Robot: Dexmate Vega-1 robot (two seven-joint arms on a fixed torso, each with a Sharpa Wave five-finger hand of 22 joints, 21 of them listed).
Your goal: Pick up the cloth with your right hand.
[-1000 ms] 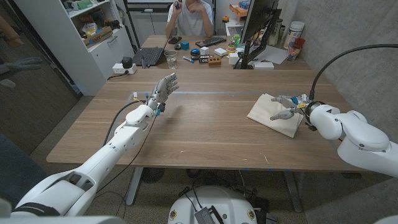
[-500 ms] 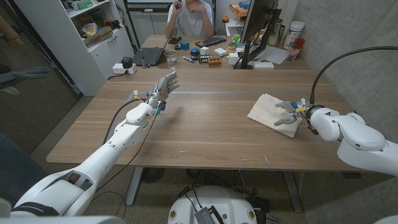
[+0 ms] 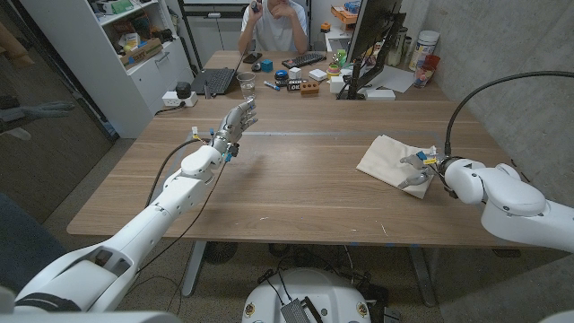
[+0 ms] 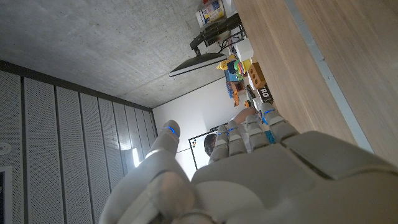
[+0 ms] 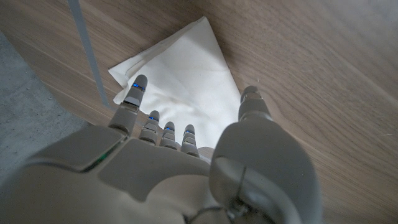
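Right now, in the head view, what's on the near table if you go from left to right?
Left hand → cloth → right hand, which overlaps the cloth's right edge.

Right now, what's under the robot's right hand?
The folded cream cloth lies under the right hand, flat on the wooden table. The fingers reach over its near edge. The hand covers that edge, so whether they touch it can't be told.

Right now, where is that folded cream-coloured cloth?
In the head view the folded cream-coloured cloth lies on the wooden table, on the robot's right side, with the right hand over its near edge.
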